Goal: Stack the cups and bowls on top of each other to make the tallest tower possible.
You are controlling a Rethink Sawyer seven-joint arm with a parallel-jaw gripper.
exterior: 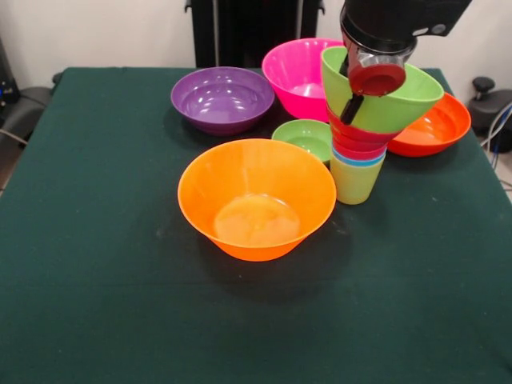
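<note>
- the black end effector [370,76] hangs right over the tower [362,136], its grip open, fingers at the rim of the lime green plastic bowl [384,100].
- the yellow-green translucent cup [354,182] sits lowest on the green bench [96,264]; wider pieces go higher, funnel-like.
- the big glossy orange bowl [256,198] waits in front, near the tower.

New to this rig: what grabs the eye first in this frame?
The tilted tower right of centre: a yellow-green cup lowest, blue and red layers above it, and a lime green bowl on top. The gripper hangs right over that bowl with its fingers open at the rim. Next comes the big orange bowl in front, upright and empty.
</note>
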